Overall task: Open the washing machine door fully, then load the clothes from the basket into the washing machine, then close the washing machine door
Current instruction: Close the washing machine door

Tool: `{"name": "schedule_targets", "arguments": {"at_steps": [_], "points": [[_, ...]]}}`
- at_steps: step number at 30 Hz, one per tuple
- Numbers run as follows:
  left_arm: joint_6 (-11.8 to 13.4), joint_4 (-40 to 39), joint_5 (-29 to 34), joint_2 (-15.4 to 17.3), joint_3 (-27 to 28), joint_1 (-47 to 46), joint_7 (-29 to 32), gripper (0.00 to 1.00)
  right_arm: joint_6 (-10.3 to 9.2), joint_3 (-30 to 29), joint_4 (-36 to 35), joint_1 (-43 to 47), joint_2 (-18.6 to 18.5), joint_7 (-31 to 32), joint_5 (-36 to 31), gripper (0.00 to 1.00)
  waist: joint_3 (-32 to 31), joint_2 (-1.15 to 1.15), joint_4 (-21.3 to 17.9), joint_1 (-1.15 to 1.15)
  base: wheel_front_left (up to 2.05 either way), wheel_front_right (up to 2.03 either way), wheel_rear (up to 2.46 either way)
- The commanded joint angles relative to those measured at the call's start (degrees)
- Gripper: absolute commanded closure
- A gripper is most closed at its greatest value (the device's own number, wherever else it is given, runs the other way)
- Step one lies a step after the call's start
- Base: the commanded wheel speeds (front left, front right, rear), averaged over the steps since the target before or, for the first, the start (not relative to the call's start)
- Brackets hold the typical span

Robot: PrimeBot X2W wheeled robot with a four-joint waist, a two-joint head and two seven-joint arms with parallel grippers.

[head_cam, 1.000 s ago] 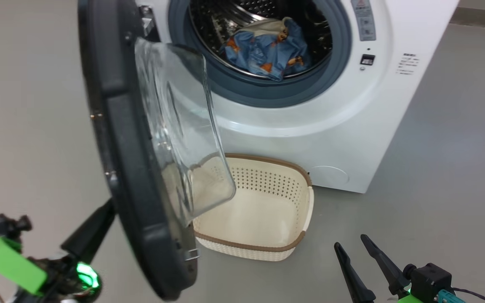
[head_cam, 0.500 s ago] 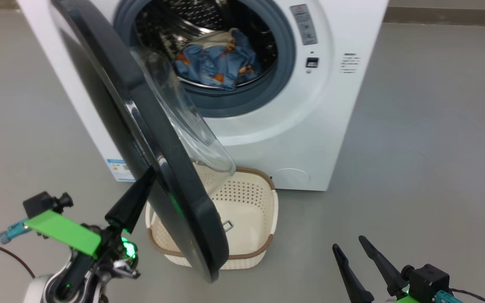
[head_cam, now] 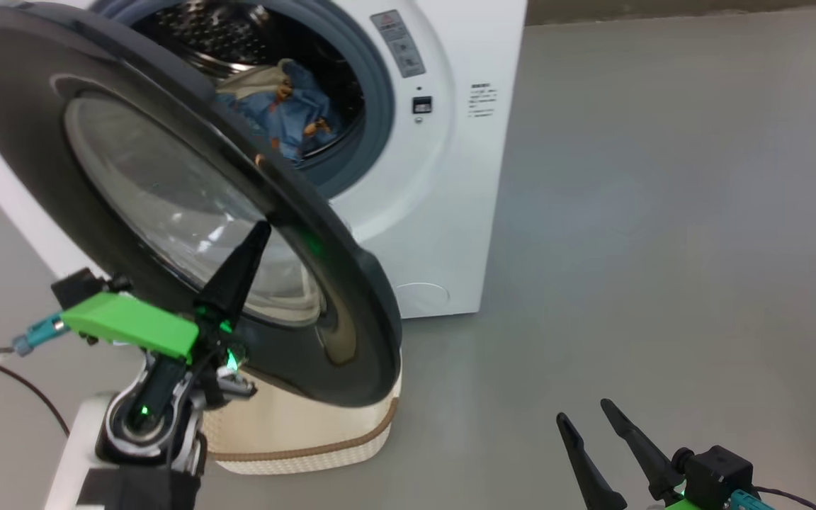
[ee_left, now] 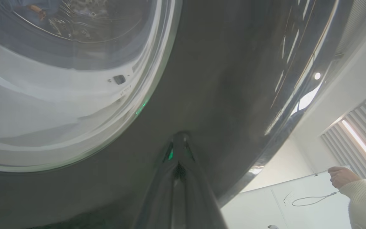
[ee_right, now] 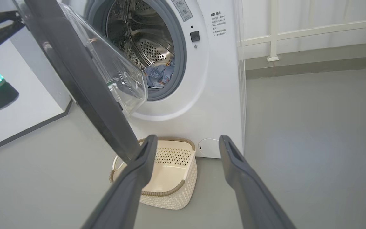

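Note:
The washing machine [head_cam: 450,212] stands at the upper left, and its door [head_cam: 351,297] hangs half swung, outer face toward me, over the basket [head_cam: 295,425]. My left gripper [head_cam: 259,230] is shut, its tip pressed against the door's face near the glass edge. In the left wrist view the shut left gripper [ee_left: 180,136] touches the door's black rim [ee_left: 227,79]. The clothes [head_cam: 287,113] lie inside the drum. My right gripper [head_cam: 583,412] is open and holds nothing, low at the right. From the right gripper [ee_right: 187,143] I see the basket [ee_right: 170,194] with nothing in it, the door [ee_right: 84,82] and the clothes [ee_right: 159,74].
Grey floor stretches open to the right of the machine. A white railing post [ee_right: 272,31] and wall stand behind it. A white panel [ee_right: 11,111] lies left of the door. A person's hand [ee_left: 342,176] in a pale sleeve holds a thin cable loop.
The head camera has turned, so the scene shifted left. The door has swung toward the machine, from edge-on to showing its outer face, with my left gripper pushing on it. The right gripper moved sideways.

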Motion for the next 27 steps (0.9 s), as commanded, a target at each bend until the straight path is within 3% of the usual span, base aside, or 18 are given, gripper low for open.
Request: {"name": "schedule_targets", "arguments": {"at_steps": [1, 11, 19, 23, 25, 26, 27], "points": [[-0.65, -0.72, 0.33, 0.52, 0.85, -4.0, -0.69, 1.0, 0.09, 1.58, -1.16, -0.81, -0.35, -0.28, 0.34, 0.0, 0.33, 0.0, -1.76, 0.0, 0.0, 0.0, 0.0], [-0.65, 5.44, 0.96, 0.53, -1.85, -9.72, -5.11, 1.0, 0.09, 1.34, -1.18, -1.76, -0.11, -0.28, 0.3, 0.0, 0.97, 0.0, -3.28, 0.0, 0.0, 0.0, 0.0], [-0.65, 5.98, 3.38, 1.94, -2.77, -6.86, -6.94, 1.0, 0.09, 0.66, -1.15, -1.28, 0.16, -0.28, 0.28, 0.0, 0.28, 0.0, -2.8, 0.0, 0.0, 0.0, 0.0], [-0.66, 5.63, 7.97, 4.27, -3.71, -3.47, -10.86, 0.99, 0.09, 0.33, -1.25, -0.88, 0.33, -0.28, 0.28, 0.0, -0.4, 0.0, -2.33, 0.0, 0.0, 0.0, 0.0], [-0.66, 5.69, 12.55, 5.96, -4.75, -2.13, -14.58, 0.56, 0.09, -0.08, -1.45, -0.64, 0.36, -0.28, 0.27, 0.0, -0.51, 0.0, -1.85, 0.0, 0.0, 0.0, 0.0], [-0.66, 5.73, 14.4, 6.33, -5.39, -1.44, -16.31, 0.2, 0.09, -0.4, -1.56, -0.47, 0.39, -0.28, 0.23, 0.0, -0.57, 0.0, -1.5, 0.0, 0.0, 0.0, 0.0], [-0.66, 5.83, 15.64, 6.52, -5.75, -0.71, -17.83, 0.0, 0.09, -0.58, -1.64, -0.34, 0.44, -0.28, 0.19, 0.0, -0.62, 0.0, -1.29, 0.0, 0.0, 0.0, 0.0]]}}
